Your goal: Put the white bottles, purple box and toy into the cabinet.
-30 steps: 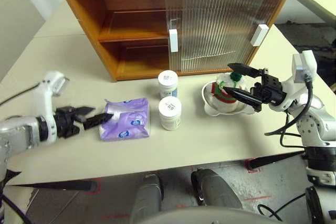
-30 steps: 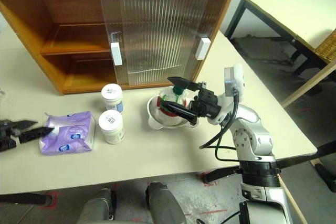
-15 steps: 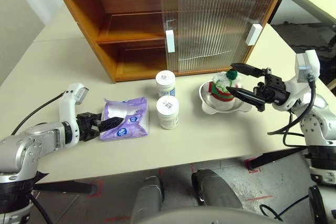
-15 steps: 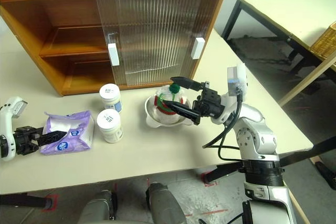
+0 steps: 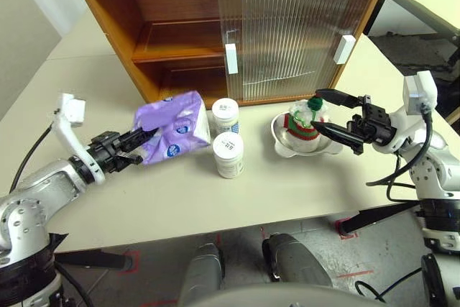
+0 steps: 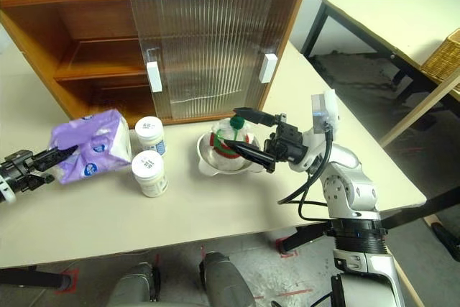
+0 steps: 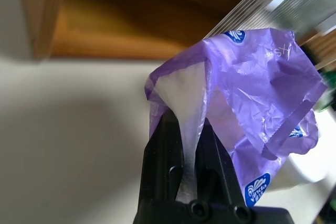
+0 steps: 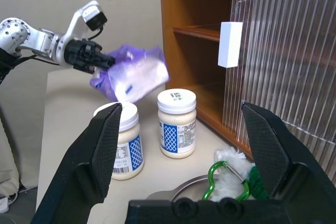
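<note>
- Now the left gripper (image 5: 141,136), two black fingers pinched together, holds the soft lilac-purple plastic pack (image 5: 172,133) by one edge, clear of the pale tabletop (image 5: 287,185) and in front of the cabinet's open side.
- The large wooden cabinet with ribbed translucent sliding doors (image 5: 237,26) stands at the back of the table, both shelves empty on its left half.
- Two short white plastic jars with screw lids (image 5: 228,154) stand upright, one behind the other, just beside the pack.
- The right gripper (image 5: 325,113) hangs with its fingers spread wide and empty on either side of the small pale toy with a green hat (image 5: 307,120), which sits in a shallow metal bowl (image 5: 287,143).
</note>
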Robot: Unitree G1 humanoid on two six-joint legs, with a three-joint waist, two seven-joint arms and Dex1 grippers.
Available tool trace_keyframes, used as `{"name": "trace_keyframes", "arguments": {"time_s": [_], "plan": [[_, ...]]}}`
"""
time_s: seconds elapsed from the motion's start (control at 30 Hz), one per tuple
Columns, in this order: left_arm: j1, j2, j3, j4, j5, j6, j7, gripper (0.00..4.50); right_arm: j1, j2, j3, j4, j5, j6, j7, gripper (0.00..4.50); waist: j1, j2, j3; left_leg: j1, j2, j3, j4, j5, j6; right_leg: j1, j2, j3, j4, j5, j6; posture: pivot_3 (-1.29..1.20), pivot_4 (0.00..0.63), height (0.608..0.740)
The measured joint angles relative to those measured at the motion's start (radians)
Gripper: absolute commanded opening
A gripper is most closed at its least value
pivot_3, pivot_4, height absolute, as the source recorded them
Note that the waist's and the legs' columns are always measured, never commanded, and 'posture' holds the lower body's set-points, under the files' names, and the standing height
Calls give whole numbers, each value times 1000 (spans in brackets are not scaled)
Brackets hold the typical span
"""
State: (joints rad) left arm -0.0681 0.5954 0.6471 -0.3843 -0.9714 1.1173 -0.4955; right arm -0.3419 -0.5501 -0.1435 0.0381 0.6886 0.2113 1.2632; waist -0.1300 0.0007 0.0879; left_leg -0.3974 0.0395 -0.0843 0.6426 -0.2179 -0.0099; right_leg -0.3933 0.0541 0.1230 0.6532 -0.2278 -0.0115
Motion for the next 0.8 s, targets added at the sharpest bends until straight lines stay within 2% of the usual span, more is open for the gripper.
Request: {"name": "trace_keyframes", "arguments": {"time_s": [0.1,0.17,0.27,0.5,0.8], "plan": [[-36,-14,11,-13,-76,10,55,37,-2,5,7,-18,1,16,-6,4500,4,0,0,3,1,2,0,1,-2,2,1,0,0,0,0,-171,81,740],[-73,-29,15,-15,-128,9,99,37,-5,6,8,-30,2,24,-11,4500,7,0,0,7,1,4,0,2,-2,6,2,0,0,-4,7,-172,83,740],[-167,-72,14,-15,-195,-26,182,37,-18,7,9,-38,6,43,-21,4500,13,-1,1,12,1,6,1,2,-2,11,1,1,0,-4,8,-177,81,740],[-241,-93,-83,-5,-169,-84,324,37,-25,26,-5,-95,61,59,-28,4500,14,-2,0,16,-1,11,1,2,-2,15,1,2,0,-5,9,-194,81,740],[-343,-175,-92,66,-133,-219,492,37,-5,27,-14,-107,64,53,-28,4500,13,-3,1,15,-2,11,0,2,-2,15,3,2,0,-6,11,-204,77,740]]}}
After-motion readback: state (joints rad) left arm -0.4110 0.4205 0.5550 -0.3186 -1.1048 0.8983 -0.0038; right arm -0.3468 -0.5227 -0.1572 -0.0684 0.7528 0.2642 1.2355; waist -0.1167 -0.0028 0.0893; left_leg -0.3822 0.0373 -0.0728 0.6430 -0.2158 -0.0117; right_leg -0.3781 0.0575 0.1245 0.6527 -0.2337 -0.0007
